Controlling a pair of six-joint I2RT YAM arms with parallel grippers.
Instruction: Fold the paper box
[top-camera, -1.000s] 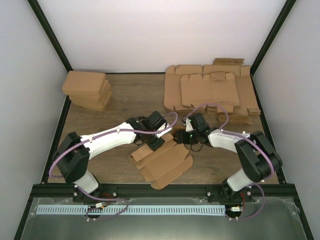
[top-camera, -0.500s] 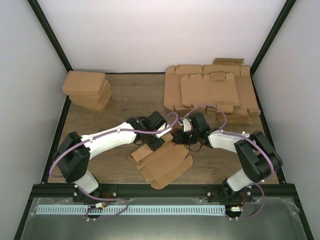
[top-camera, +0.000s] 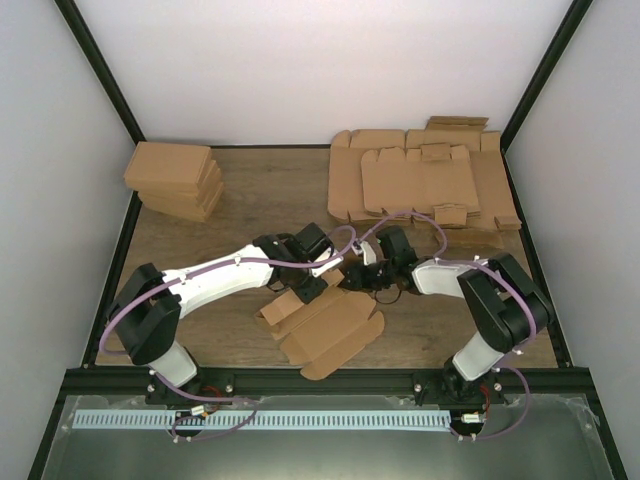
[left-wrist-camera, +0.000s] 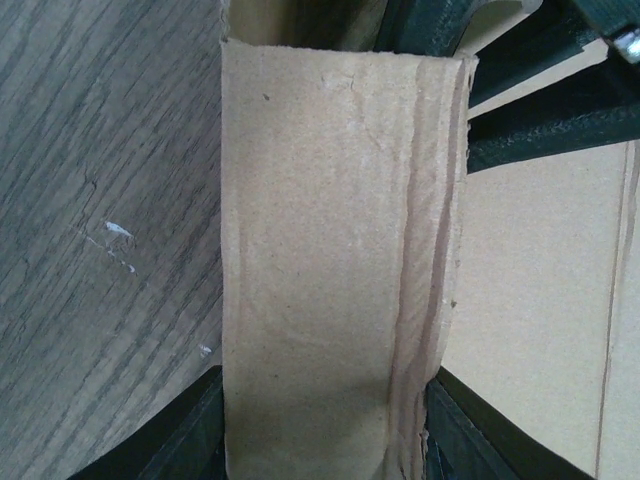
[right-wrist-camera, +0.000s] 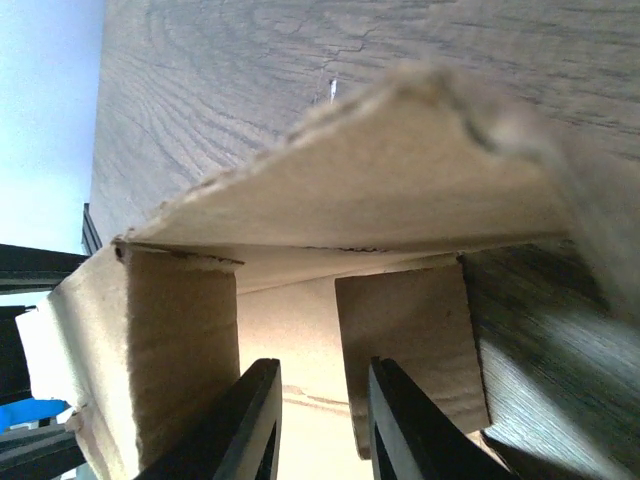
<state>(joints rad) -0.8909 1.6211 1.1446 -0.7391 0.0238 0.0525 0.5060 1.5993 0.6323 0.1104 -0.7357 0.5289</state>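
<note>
The paper box (top-camera: 335, 325) lies partly folded near the table's front middle, its flaps spread toward the near edge. My left gripper (top-camera: 312, 285) sits at its upper left corner. In the left wrist view an upright side flap (left-wrist-camera: 330, 200) fills the whole gap between the left gripper's (left-wrist-camera: 325, 390) dark fingers, which press on both its edges. My right gripper (top-camera: 355, 278) is at the box's upper right end. In the right wrist view the right gripper (right-wrist-camera: 322, 365) stands under a raised panel (right-wrist-camera: 380, 170), its fingers narrowly apart with nothing between them. A small tab (right-wrist-camera: 410, 340) hangs just beyond its right finger.
A stack of folded brown boxes (top-camera: 175, 180) stands at the back left. Many overlapping flat cardboard sheets (top-camera: 425, 185) cover the back right. White walls and black frame posts (top-camera: 100, 70) enclose the table.
The right gripper has slid left, closer to the box's end, and its fingers have drawn nearer together. The left arm and its held flap have stayed put.
</note>
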